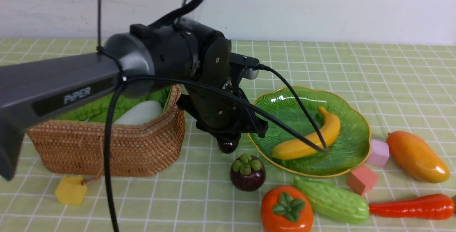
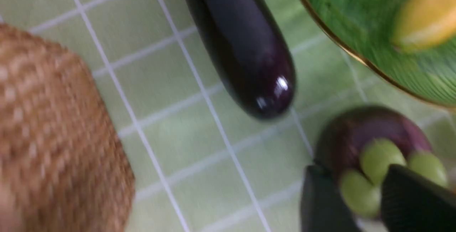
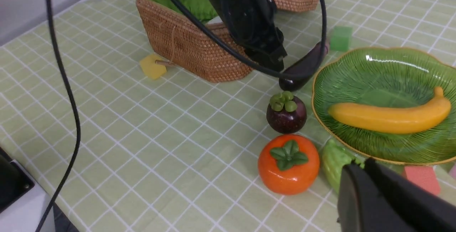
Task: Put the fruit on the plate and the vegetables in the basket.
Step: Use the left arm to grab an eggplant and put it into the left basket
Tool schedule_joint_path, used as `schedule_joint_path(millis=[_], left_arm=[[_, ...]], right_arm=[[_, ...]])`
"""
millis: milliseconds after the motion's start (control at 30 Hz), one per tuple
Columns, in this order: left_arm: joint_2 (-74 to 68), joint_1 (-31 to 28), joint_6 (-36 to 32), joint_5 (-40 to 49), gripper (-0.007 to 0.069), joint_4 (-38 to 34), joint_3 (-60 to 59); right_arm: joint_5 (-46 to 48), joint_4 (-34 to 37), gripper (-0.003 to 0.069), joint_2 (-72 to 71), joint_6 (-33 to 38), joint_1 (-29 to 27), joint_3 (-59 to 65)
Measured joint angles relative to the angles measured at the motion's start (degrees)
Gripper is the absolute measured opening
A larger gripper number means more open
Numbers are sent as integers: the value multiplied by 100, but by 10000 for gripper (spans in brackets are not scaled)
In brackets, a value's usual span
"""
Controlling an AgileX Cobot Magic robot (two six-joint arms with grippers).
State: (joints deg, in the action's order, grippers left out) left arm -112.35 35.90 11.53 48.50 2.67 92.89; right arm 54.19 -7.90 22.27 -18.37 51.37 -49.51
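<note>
Left tool [image 2: 356, 192]: jaws apart, nothing between them; it hangs over the counter [image 1: 199, 196] in the gap between basket [image 1: 135, 146] and plate [image 1: 352, 143], and its wrist view shows the mangosteen [image 1: 247, 172] cap beyond the fingertips.
Right tool [image 3: 368, 171]: jaws together, empty, high at the near right, well apart from the work.
Mangosteen: upright on the counter, just near of the left tool, beside the plate's near-left rim.
Eggplant [image 2: 245, 46]: lies on the counter between basket and plate, rounded end pointing near, close to the mangosteen but not touching; not held.
Basket: on the left, with the radish [image 1: 139, 113] already inside on the green lining.
Plate: on the right, with the banana [image 1: 313, 137] already on it.
Still on the counter: persimmon [image 1: 286, 209], gourd [image 1: 331, 200] and carrot [image 1: 409, 206] in the near row; mango [image 1: 416, 157] right of the plate.
Handling: both purple pieces look like hard, glossy, light toys, so probably stiff and slippery rather than fragile.
Hold: in my judgement, take the eggplant across its thick mid-body, not the rounded end, where it could slip out or swing. Take the mangosteen across its widest girth, below the cap.
</note>
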Motion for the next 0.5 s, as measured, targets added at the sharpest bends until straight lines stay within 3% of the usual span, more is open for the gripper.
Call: schedule_joint_path(millis=[167,300,500], left_arm=[[-658,-11,212,-28,436,633,823],[-1024,-18,593,-22,452,1140,1248],[-1265,-22,617,36,452,1232,1358]], right_arm=[[14,0,26,0,0,0,0],[18,0,26,0,0,0,0],[23,-62,29,0,0,0,0]])
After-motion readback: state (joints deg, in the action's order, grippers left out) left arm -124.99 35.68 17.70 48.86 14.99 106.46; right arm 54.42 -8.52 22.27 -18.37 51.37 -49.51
